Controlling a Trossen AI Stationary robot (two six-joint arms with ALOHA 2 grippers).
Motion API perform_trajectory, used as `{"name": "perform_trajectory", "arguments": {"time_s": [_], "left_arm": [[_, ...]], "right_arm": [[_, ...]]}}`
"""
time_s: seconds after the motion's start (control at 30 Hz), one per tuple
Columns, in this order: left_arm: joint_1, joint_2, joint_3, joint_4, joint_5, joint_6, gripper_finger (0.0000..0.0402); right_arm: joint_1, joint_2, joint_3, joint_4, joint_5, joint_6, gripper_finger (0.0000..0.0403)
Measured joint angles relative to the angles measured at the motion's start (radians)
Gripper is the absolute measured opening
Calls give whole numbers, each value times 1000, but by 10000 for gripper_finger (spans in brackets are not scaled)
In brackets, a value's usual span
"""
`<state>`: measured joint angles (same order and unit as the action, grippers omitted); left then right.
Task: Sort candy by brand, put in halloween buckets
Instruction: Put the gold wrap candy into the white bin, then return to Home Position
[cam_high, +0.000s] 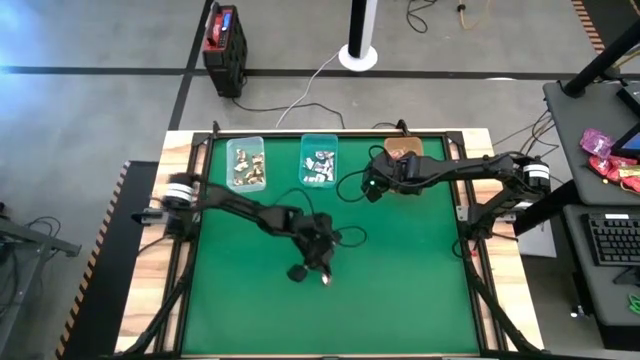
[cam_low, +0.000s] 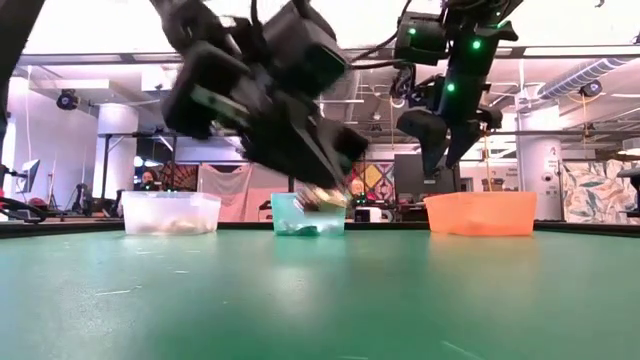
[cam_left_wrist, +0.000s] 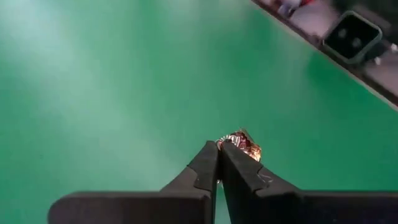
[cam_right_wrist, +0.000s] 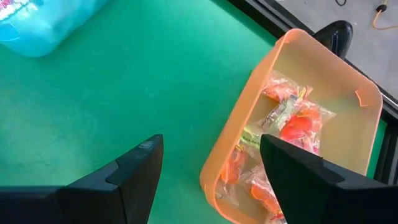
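Note:
My left gripper (cam_high: 322, 276) hovers over the middle of the green mat, shut on one gold-brown wrapped candy (cam_left_wrist: 244, 144). Along the far edge stand three buckets. The clear one (cam_high: 246, 163) and the teal one (cam_high: 319, 160) hold several candies, and the orange one (cam_right_wrist: 348, 74) holds orange-red wrapped sweets. My right gripper (cam_right_wrist: 211, 168) stands open above the mat just beside the orange bucket (cam_high: 405, 150), with nothing between its fingers. My left gripper pinches the candy's wrapper (cam_left_wrist: 235, 140) between its two fingertips (cam_left_wrist: 209, 155), only at their free ends. The fingers slant down toward the mat. The candy sticks out past the tips and is lifted clear of the mat (cam_low: 325, 197).
A red-and-black box (cam_high: 224, 45) stands on the floor beyond the far edge. Pink and yellow packets (cam_high: 610, 160) and a keyboard (cam_high: 612, 240) lie on a side desk at the right. The green mat (cam_high: 400, 290) near the front edge is free room.

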<state>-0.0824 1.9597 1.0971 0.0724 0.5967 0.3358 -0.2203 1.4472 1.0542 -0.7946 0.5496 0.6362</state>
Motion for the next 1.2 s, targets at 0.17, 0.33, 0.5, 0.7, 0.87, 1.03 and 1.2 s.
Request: {"name": "perform_trajectory", "arguments": {"time_s": [0.17, 0.33, 0.5, 0.7, 0.87, 1.03, 1.2], "left_arm": [[55, -242, -89, -227, -196, 64, 0], [118, -526, -246, -281, -570, -21, 0], [209, -810, -423, -296, -1082, -207, 0], [399, -998, -556, -297, -1202, -266, 0], [582, -992, -599, -288, -1122, -279, 3], [624, -970, -605, -287, -1042, -278, 48], [624, -966, -607, -291, -1054, -271, 118]], "right_arm": [[0, 0, -20, 3, 0, 8, 261], [0, 0, -38, 25, 0, 20, 265], [0, 0, -44, 49, -6, 33, 265], [0, 0, -44, 82, -8, 33, 265], [0, 0, -44, 83, -10, 33, 265], [0, 0, -44, 95, -20, 19, 265], [8, 0, -51, 188, -25, -90, 265]]}}
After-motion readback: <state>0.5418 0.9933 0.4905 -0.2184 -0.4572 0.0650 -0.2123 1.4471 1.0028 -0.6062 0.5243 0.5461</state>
